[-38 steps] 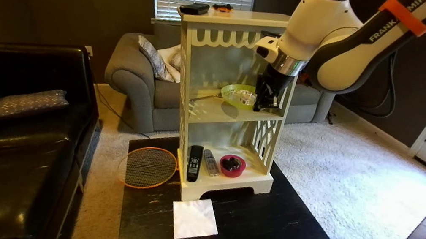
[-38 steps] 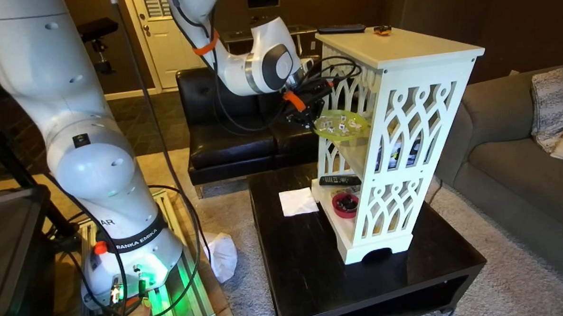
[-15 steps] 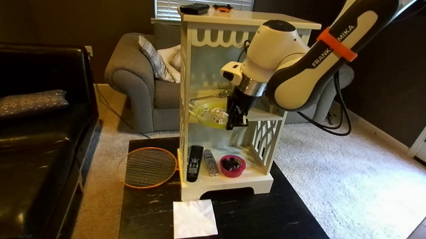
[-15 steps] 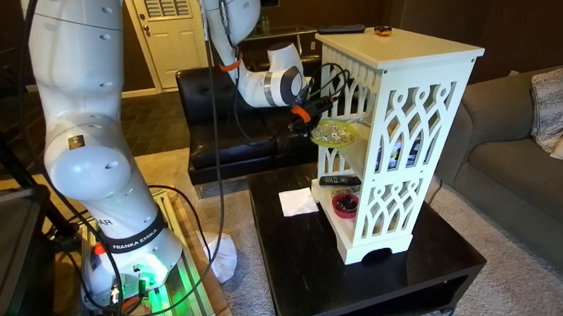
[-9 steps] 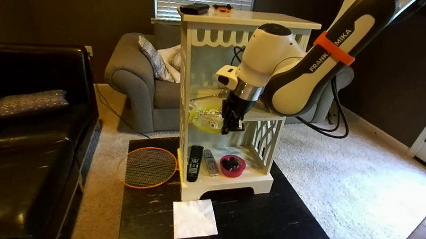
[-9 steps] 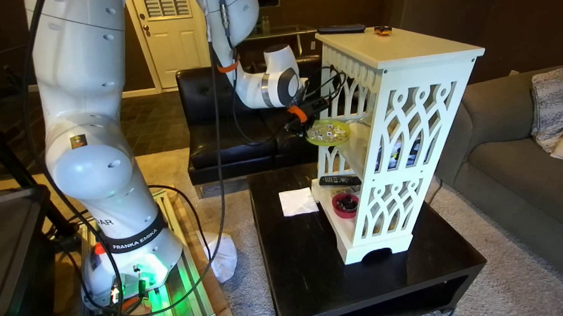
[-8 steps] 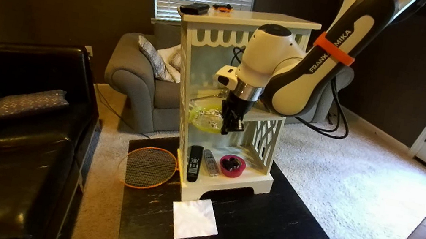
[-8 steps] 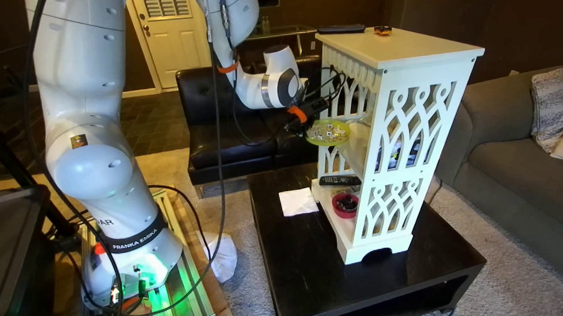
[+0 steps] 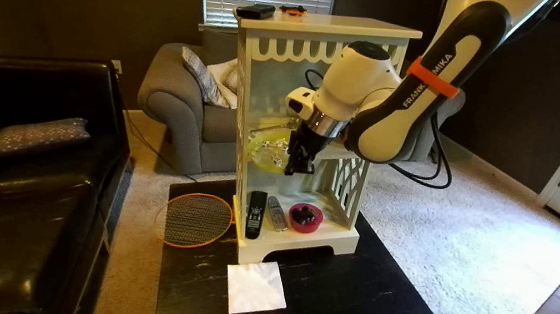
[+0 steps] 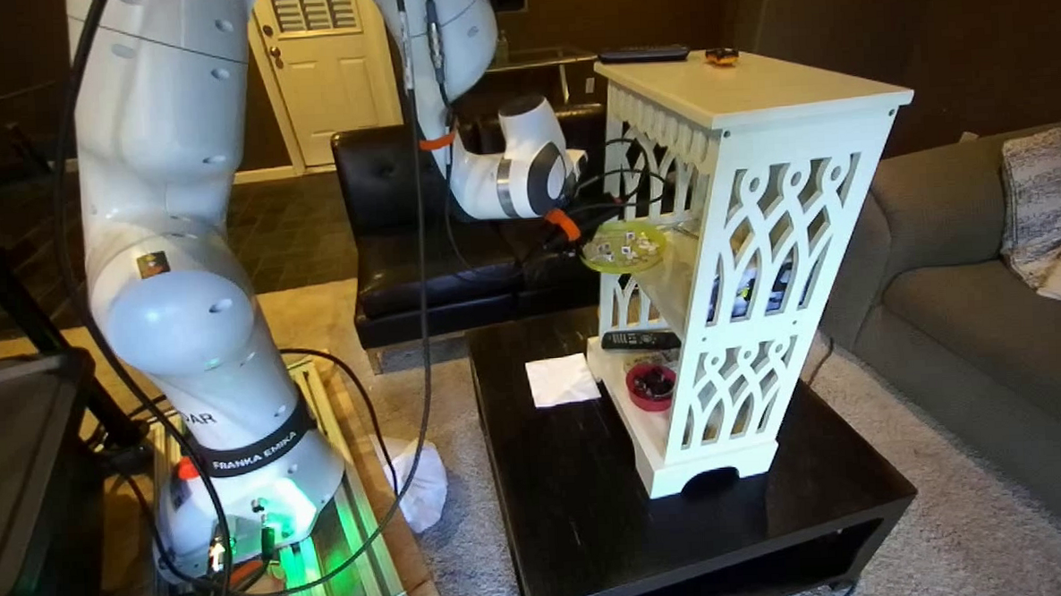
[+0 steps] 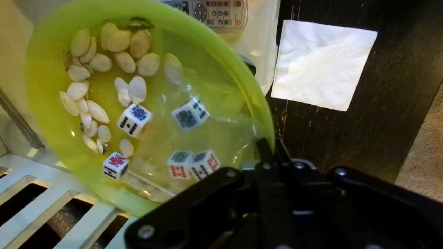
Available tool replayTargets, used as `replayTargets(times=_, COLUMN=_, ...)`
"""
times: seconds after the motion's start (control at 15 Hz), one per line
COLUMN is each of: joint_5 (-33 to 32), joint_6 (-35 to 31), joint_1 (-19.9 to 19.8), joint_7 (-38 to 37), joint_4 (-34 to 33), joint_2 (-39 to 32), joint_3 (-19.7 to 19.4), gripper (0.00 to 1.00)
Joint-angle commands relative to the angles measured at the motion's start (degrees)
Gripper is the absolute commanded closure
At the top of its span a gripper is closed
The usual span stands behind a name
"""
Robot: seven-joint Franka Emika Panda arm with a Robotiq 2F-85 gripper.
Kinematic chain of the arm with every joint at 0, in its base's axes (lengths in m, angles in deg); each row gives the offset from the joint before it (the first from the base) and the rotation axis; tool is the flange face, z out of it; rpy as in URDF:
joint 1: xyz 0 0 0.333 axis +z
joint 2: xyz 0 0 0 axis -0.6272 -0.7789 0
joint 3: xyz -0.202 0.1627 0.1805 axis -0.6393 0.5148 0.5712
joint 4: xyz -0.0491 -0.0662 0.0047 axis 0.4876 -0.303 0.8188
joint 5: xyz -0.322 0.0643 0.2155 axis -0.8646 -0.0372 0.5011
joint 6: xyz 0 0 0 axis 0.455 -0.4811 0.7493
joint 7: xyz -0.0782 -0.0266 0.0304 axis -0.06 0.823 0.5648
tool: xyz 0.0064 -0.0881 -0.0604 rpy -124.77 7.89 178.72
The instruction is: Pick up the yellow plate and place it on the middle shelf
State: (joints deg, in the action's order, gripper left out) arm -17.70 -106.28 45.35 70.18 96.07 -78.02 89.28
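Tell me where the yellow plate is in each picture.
In an exterior view: yellow plate, near the centre.
In an exterior view: yellow plate, just right of centre.
Wrist view: yellow plate, large, mostly in the left half.
Shared landmark: white sheet on the dark table.

I see the round yellow-green plate (image 11: 102, 83) face up and laden, pinched at four o'clock in the wrist view; in an exterior view, the cream-white middle shelf (image 10: 673, 283) lies at its four o'clock, contact unclear from here.

Robot base (image 10: 257, 494) has a partial "AR", its black band (image 10: 258, 452) says FRANKA EMIKA, arm (image 9: 395, 110) reads FRANK and MIKA, split by an orange strap (image 9: 433, 78).
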Motion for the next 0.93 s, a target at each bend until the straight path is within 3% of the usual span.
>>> replayTargets(times=0.0, joint_5=0.3, joint_6=-4.7, joint_1=2.0, joint_7=-2.6, joint_4=-2.0, joint_2=-2.8, joint_3=-2.4, gripper=0.99)
replayTargets(times=0.67, joint_5=0.2, joint_6=-3.9, joint_1=-4.9, joint_7=-1.0, joint_4=-4.2, joint_2=-3.5, joint_3=0.2, gripper=0.99)
replayTargets(times=0.87, joint_5=0.9, joint_6=-3.5, joint_1=-9.0, joint_7=0.4, joint_4=-4.3, joint_2=-3.3, joint_3=2.9, gripper=0.99)
